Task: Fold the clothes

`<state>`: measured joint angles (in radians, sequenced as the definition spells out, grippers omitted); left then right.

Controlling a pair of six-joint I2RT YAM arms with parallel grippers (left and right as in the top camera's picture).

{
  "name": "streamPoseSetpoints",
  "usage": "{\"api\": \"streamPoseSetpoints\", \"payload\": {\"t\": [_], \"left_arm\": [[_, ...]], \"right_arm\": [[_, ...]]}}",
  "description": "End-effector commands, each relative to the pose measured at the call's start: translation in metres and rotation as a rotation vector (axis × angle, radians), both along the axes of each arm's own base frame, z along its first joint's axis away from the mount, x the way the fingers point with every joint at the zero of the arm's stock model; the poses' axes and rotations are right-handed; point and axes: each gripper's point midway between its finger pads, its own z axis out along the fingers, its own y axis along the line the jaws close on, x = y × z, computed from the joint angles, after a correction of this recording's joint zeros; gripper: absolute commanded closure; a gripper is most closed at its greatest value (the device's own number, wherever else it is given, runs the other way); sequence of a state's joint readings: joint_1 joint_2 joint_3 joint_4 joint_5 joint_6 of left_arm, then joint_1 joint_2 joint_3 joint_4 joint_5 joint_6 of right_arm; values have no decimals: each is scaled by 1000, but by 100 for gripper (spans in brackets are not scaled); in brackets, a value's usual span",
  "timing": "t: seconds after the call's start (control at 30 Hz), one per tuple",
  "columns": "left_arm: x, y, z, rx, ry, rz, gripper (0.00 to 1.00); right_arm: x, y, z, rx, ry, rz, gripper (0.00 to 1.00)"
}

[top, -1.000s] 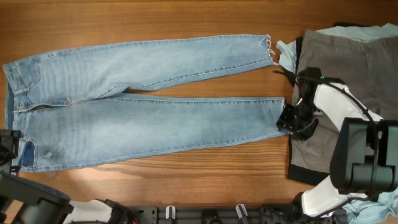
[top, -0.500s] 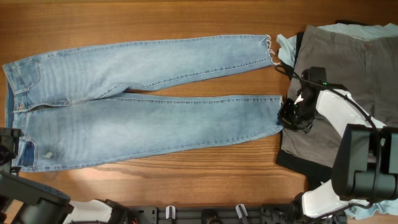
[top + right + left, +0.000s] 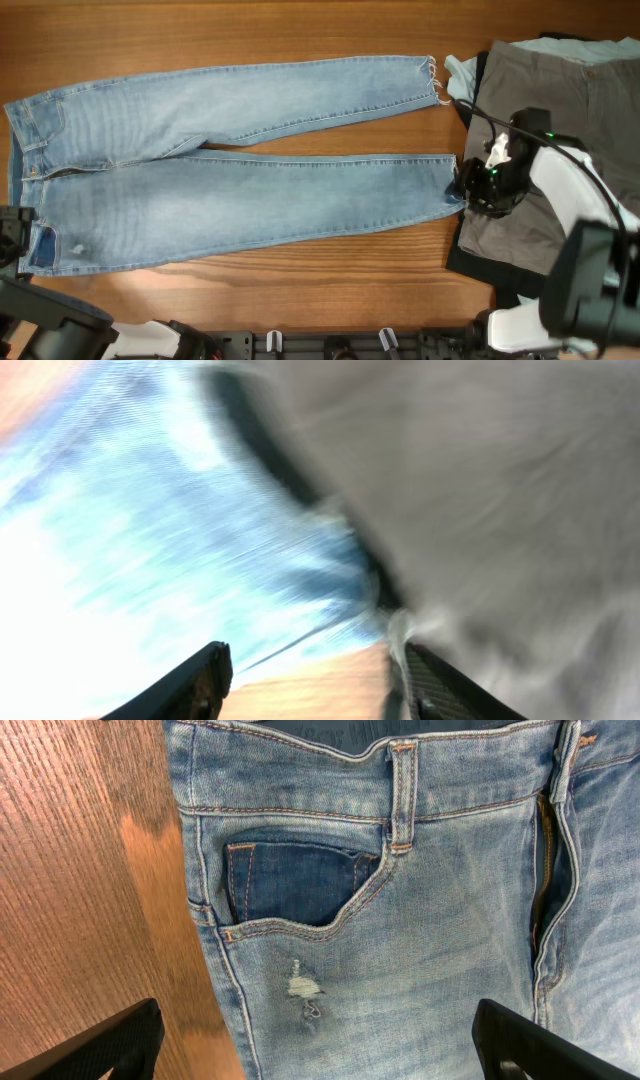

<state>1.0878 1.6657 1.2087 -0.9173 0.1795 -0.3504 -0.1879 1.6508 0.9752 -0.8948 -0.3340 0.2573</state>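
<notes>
The light-blue jeans (image 3: 230, 170) lie flat on the wooden table, waist at the left, both legs running right. My left gripper (image 3: 315, 1025) is open, its fingers spread over the front pocket (image 3: 300, 880) by the waistband; it shows at the overhead view's left edge (image 3: 12, 238). My right gripper (image 3: 478, 187) hovers at the lower leg's hem, where it meets the grey shorts (image 3: 560, 110). In the blurred right wrist view its fingers (image 3: 315, 685) are apart and hold nothing, with denim (image 3: 150, 510) on the left and grey cloth (image 3: 500, 490) on the right.
The grey shorts lie on a black garment (image 3: 480, 270) at the right. A pale-blue garment (image 3: 458, 72) peeks out at their top left, beside the upper leg's frayed hem (image 3: 432, 80). Bare wood (image 3: 300, 30) runs along the far side.
My right gripper has shifted slightly up at the lower leg's hem and turned. The lower-left edge of the shorts and black garment slid left. The left arm has not moved.
</notes>
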Motion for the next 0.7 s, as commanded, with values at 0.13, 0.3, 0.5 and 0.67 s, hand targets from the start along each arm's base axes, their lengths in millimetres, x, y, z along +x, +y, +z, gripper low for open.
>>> {"api": "streamPoseSetpoints", "payload": {"t": [0.13, 0.3, 0.5, 0.67], "left_arm": [[-3, 1, 2, 14, 8, 2, 1], [-2, 2, 2, 16, 6, 3, 1], [-2, 2, 2, 17, 5, 3, 1], [-2, 2, 2, 17, 6, 3, 1]], "right_arm": [[-11, 20, 31, 90, -60, -9, 40], [-28, 31, -12, 92, 27, -80, 45], [-39, 28, -41, 52, 102, -148, 44], [-24, 24, -60, 36, 68, -187, 45]]}}
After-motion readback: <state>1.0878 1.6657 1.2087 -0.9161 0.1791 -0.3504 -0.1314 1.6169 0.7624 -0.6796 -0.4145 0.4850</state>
